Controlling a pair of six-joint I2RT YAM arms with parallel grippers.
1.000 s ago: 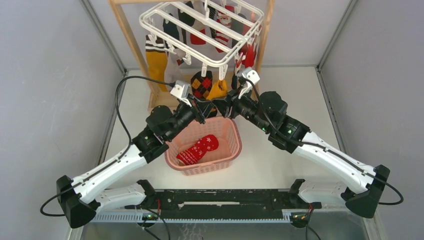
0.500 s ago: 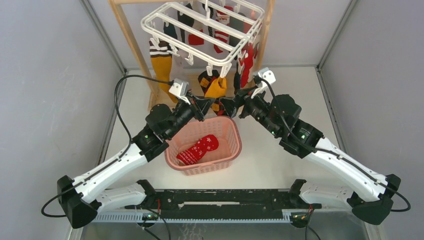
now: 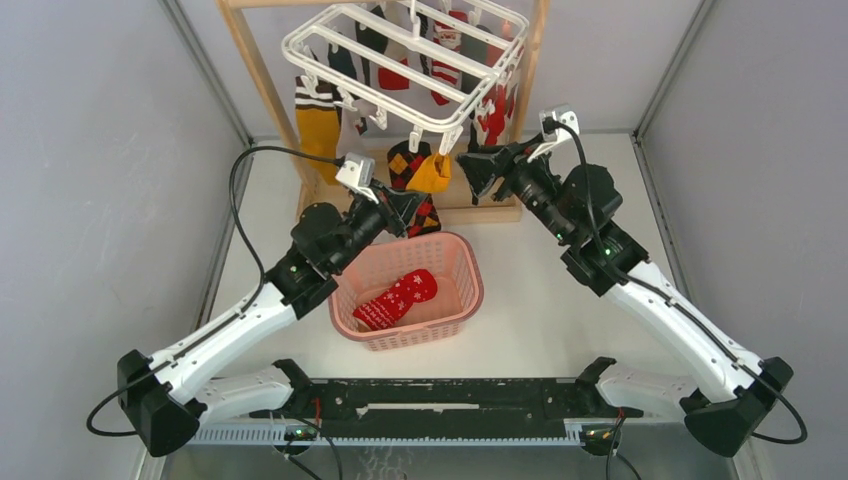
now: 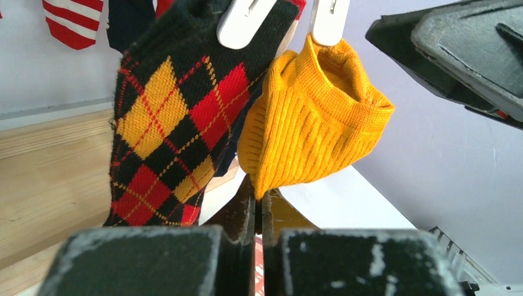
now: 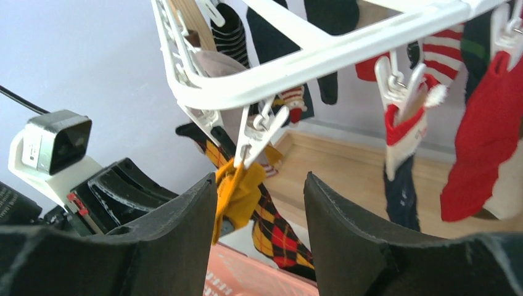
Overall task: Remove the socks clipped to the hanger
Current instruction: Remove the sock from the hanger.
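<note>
The white hanger hangs from the wooden stand with several socks clipped on; it also shows in the right wrist view. A mustard yellow sock hangs from a front clip beside an argyle sock. My left gripper is shut on the mustard sock's lower tip, the jaws pinching it, with the argyle sock just to the left. My right gripper is open and empty to the right of that sock; through its jaws I see the mustard sock and its clip.
A pink basket sits below the hanger and holds a red star-patterned sock. The wooden stand rises at the back. A brown-banded mustard sock and red socks hang from other clips.
My right gripper has drawn up and to the right, away from the mustard sock. The hanger has barely moved. My left gripper stays shut on the sock's tip.
</note>
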